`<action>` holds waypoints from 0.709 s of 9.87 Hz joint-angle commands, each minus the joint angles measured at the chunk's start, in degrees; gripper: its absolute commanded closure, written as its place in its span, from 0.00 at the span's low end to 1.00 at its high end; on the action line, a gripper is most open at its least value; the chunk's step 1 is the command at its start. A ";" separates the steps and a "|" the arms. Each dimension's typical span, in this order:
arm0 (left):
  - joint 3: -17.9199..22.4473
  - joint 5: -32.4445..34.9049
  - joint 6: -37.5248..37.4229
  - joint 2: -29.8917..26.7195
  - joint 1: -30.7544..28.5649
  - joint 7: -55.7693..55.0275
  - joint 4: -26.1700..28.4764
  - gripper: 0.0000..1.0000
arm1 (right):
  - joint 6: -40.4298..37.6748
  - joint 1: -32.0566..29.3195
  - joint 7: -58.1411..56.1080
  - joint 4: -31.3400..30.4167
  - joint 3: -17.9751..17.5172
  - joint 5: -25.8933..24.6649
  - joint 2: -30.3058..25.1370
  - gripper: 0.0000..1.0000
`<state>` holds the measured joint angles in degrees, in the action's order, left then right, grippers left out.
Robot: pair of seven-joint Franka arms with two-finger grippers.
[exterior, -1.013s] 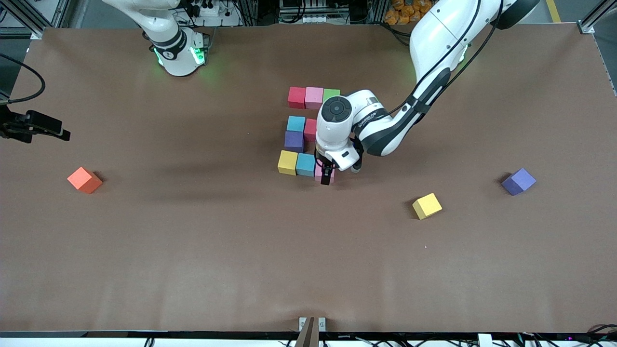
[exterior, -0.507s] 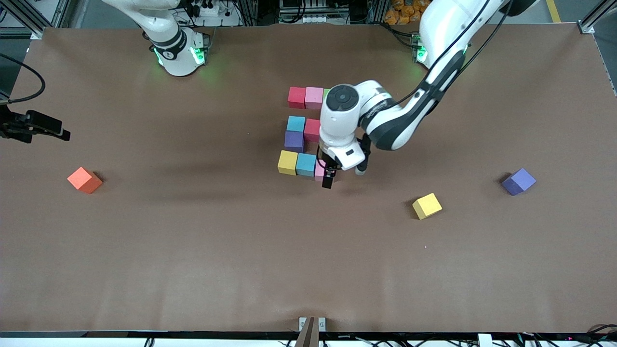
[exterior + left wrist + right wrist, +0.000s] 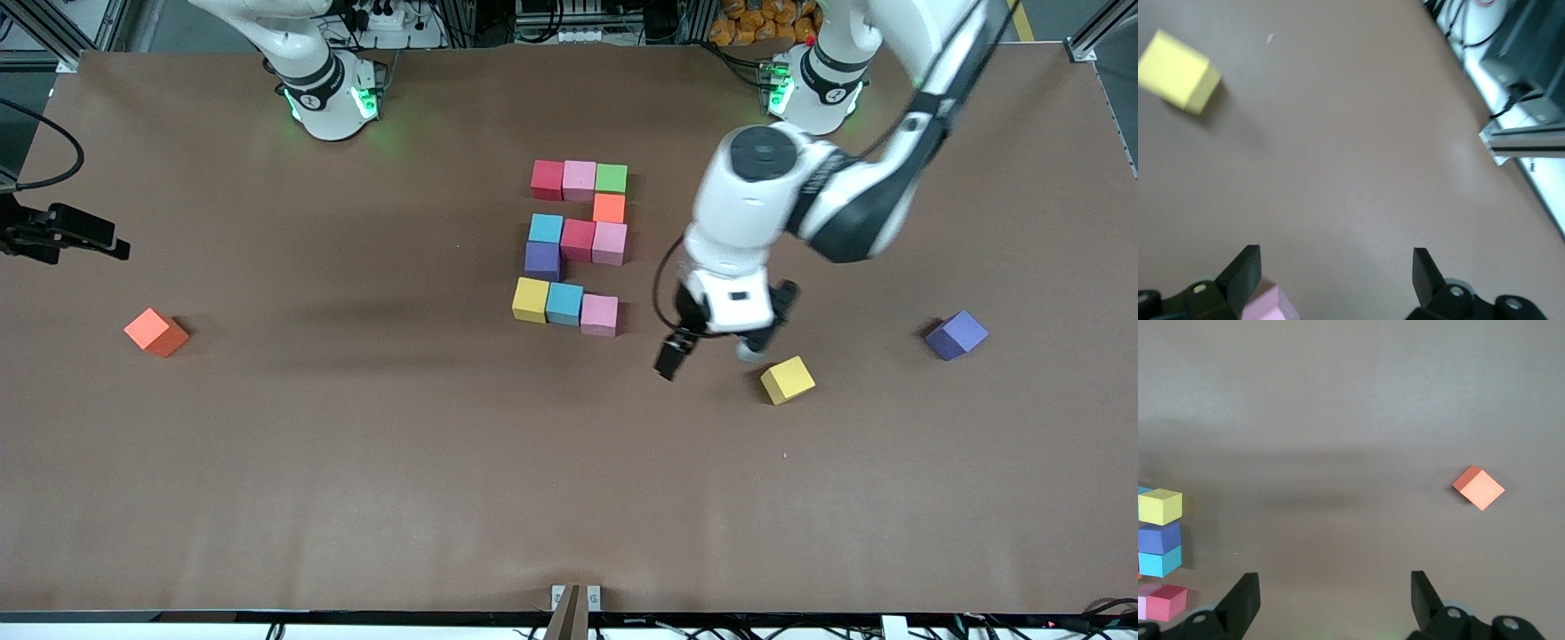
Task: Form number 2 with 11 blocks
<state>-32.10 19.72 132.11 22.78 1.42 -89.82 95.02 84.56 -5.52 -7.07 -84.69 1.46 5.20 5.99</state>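
Observation:
The number 2 [image 3: 578, 240] lies mid-table, built of blocks: red [image 3: 548, 179], pink [image 3: 580, 180] and green [image 3: 611, 178] in the row farthest from the front camera, orange [image 3: 609, 208] below the green one, then light blue, red and pink [image 3: 610, 243], then purple [image 3: 542, 260]. The nearest row is yellow [image 3: 531, 299], light blue [image 3: 564, 303] and pink [image 3: 599, 315]. My left gripper [image 3: 711, 354] hangs open and empty over bare table between that pink block [image 3: 1268, 307] and a loose yellow block [image 3: 788, 380]. My right gripper [image 3: 1335, 600] is open and empty, high over the table.
A loose yellow block [image 3: 1178, 70] and a loose purple block [image 3: 957, 335] lie toward the left arm's end. A loose orange block [image 3: 156, 332] [image 3: 1479, 487] lies toward the right arm's end. A black device [image 3: 62, 236] juts in at that end's edge.
My left gripper has drawn away from the pink block in the digit's nearest row, moving toward the left arm's end, and the orange and pink blocks it hid now show. The right arm waits.

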 commanded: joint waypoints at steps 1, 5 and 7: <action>-0.95 -3.98 -3.59 -3.34 -5.52 15.74 -2.29 0.00 | -0.54 -0.20 0.04 1.10 -0.15 0.34 0.42 0.00; -0.86 -5.56 -16.67 -9.57 -14.58 43.26 -5.46 0.00 | -0.54 -0.20 0.04 1.10 -0.15 0.34 0.42 0.00; -0.86 -5.74 -21.69 -12.31 -18.45 57.23 -5.46 0.00 | -0.54 -0.20 0.04 1.10 -0.15 0.34 0.42 0.00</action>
<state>-32.37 15.40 113.53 13.26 -14.40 -40.72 88.65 84.56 -5.51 -7.07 -84.60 1.45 5.20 6.08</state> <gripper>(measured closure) 0.000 0.000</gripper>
